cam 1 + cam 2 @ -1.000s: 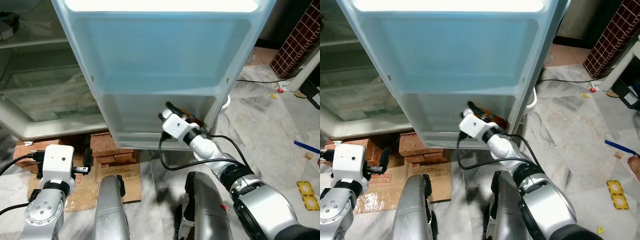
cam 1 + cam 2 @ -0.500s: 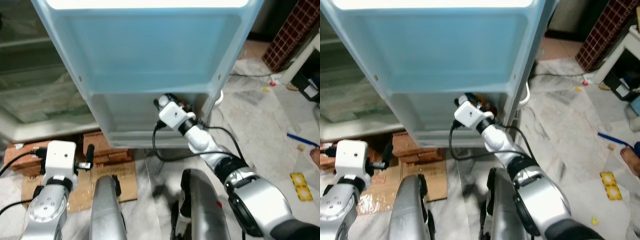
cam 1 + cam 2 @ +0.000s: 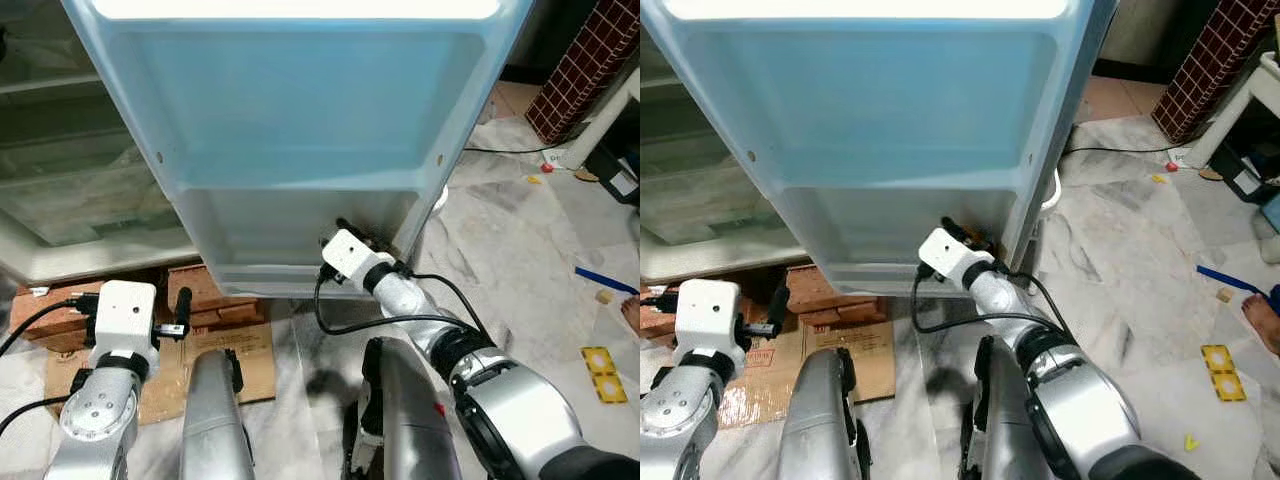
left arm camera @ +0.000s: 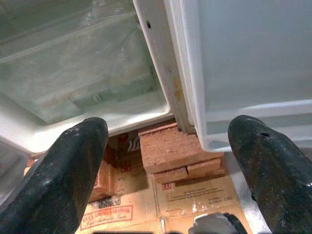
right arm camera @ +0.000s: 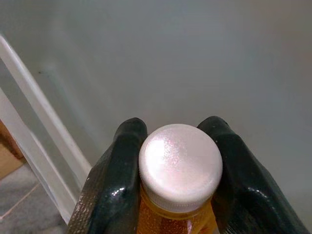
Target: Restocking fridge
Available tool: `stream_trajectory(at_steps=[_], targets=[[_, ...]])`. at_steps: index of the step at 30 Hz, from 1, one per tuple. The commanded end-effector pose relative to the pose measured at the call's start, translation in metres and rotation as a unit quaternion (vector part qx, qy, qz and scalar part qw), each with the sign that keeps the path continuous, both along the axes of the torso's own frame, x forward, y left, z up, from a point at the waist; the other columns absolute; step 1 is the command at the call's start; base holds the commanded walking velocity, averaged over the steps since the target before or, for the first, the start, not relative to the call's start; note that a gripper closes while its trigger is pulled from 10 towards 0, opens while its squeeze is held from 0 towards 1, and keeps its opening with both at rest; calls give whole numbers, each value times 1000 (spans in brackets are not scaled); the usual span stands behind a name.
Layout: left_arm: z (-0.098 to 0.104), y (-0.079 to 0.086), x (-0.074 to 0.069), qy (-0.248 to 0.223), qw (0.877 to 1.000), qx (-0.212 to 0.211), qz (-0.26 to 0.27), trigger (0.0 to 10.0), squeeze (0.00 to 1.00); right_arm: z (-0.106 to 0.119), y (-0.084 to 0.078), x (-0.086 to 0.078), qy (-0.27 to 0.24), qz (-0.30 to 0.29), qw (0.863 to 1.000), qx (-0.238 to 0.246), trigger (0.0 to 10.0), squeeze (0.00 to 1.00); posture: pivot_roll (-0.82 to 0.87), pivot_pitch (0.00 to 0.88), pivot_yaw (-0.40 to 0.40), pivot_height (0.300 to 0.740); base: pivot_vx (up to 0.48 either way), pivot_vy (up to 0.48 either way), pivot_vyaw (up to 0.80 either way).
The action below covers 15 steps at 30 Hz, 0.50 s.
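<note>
**Bottle at the door shelf**

Right wrist view: bottle point(image 5: 179, 170) with white cap point(image 5: 180, 163), orange inside, clamped at the neck between two black fingers point(image 5: 119, 170) of the right gripper point(image 3: 345, 228). From the head, reaching into the lower shelf point(image 3: 280, 235) of the open fridge door point(image 3: 300, 110), toward 12 o'clock. Left gripper point(image 4: 165, 165) spread wide, holding nothing, low at 9 o'clock above bricks point(image 4: 170, 153) and cardboard point(image 4: 195, 197).

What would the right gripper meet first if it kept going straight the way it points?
Probably the inner wall of the fridge door, just beyond the white-capped bottle held in the right gripper; depth is unclear.
</note>
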<state>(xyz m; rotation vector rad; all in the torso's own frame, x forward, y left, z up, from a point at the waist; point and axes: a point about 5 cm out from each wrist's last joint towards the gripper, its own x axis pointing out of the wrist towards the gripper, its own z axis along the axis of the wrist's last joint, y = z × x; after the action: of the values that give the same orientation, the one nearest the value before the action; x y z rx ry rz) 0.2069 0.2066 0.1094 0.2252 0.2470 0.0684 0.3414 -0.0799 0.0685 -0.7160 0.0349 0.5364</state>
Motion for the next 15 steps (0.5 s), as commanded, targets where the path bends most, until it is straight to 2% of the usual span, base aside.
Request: stream_trajectory(at_steps=[1,9,10,11,12,15], targets=[[-3,2,-1,6,1000,8,7,10000,0,-11,-13,0,53,-43,998,6,10000,0,191,156,-17,568,0,0,0],[-4,1,1,5,1000,7,10,10000,0,-7,-20,7,81,-82,993,23,10000,0,188,152,-21,568,0,0,0],[-4,1,2,5,1000,6,11,10000,0,-6,-21,8,89,-85,992,28,10000,204,187,150,-21,568,0,0,0],[-5,1,2,5,1000,6,11,10000,0,-6,-21,8,92,-87,991,29,10000,204,186,150,-21,568,0,0,0],[-5,1,3,5,1000,6,11,10000,0,-5,-22,9,90,-91,991,29,10000,1000,186,148,-22,568,0,0,0],[-5,0,4,4,1000,6,12,10000,0,-2,-24,12,89,-95,991,34,10000,1000,183,145,-23,568,0,0,0]])
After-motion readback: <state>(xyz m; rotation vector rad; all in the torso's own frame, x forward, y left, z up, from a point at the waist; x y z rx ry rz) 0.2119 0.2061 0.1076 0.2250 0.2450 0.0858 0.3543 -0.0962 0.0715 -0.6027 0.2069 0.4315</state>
